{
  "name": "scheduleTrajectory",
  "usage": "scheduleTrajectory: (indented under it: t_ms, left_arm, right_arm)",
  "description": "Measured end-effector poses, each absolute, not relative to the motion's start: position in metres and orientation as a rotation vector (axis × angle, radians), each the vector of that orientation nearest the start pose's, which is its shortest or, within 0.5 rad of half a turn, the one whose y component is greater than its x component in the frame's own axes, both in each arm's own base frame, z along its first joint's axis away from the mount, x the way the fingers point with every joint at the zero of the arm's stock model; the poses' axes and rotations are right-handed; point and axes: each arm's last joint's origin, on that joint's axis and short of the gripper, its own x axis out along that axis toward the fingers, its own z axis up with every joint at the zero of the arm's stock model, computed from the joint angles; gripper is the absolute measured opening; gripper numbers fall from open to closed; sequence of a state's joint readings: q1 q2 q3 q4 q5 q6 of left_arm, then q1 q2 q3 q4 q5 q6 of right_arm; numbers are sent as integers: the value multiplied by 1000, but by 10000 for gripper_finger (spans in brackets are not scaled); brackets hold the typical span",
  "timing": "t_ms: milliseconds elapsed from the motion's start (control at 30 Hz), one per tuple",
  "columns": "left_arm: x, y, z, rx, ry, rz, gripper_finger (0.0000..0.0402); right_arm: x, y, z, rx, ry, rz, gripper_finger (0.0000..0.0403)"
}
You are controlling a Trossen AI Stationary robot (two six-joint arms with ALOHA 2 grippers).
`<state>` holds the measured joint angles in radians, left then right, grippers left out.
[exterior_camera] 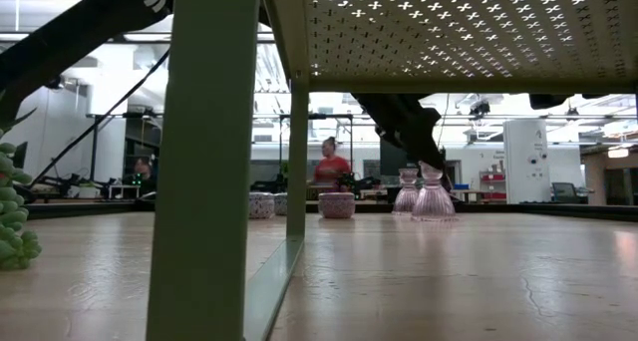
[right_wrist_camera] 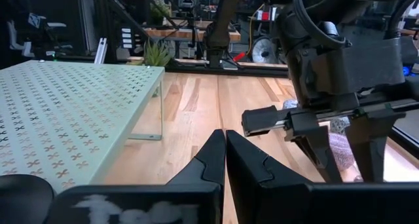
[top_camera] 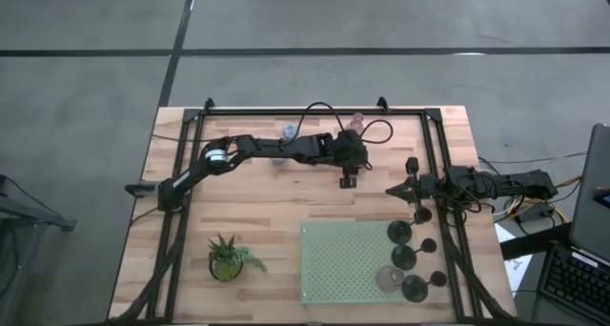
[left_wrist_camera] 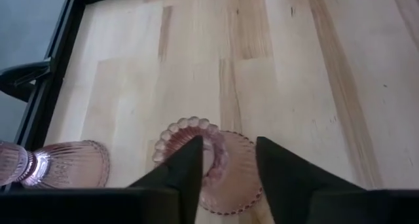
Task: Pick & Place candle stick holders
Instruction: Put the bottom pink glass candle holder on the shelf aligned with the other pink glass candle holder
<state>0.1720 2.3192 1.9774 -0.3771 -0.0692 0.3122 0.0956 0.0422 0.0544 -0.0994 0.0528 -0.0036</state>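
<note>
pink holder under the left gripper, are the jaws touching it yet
Cannot tell. In the left wrist view the jaws straddle the pink holder, but no contact or gap shows plainly.

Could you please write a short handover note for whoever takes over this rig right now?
Left gripper: at the table's far side, jaws straddling a pink holder; grip not confirmed. A second pink holder stands beside it.
Right gripper: shut, empty, waiting at the right edge near the green perforated stand.
Done: several black holders stand at the green stand's right end, apparently already placed.
Left: both pink holders and the short round holders at the far edge still need moving.
The potted plant is not part of the job.
</note>
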Motion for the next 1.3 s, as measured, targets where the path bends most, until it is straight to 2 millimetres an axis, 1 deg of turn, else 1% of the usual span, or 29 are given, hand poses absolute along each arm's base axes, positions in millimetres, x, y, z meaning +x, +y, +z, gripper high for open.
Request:
scheduleTrajectory:
  t_ms: [200,267,300,500,800,900,1000,1200,1300]
  left_arm:
    - [513,90,206,270,777,104,48]
    - [512,89,206,284,793,94,27]
    - [512,88,206,294,797,89,24]
    - [511,78,211,339,799,58,24]
    - [499,64,237,351,805,10,21]
    - [494,60,250,358,799,4,21]
    - [487,54,269,371,772,1,21]
    - [474,34,300,397,717,-32,21]
    - [467,21,318,406,663,-84,21]
  right_arm:
    - [96,8,169,-10,87,43,8]
    - [96,8,169,-10,87,43,8]
    - [96,8,169,-10,87,43,8]
    - [96,8,169,-10,87,43,8]
    - [96,8,169,-10,86,43,8]
    - [96,8,169,-10,86,42,8]
    - [96,8,169,-10,86,42,8]
    - [96,8,169,-10,88,43,8]
    - [97,8,169,-10,88,44,8]
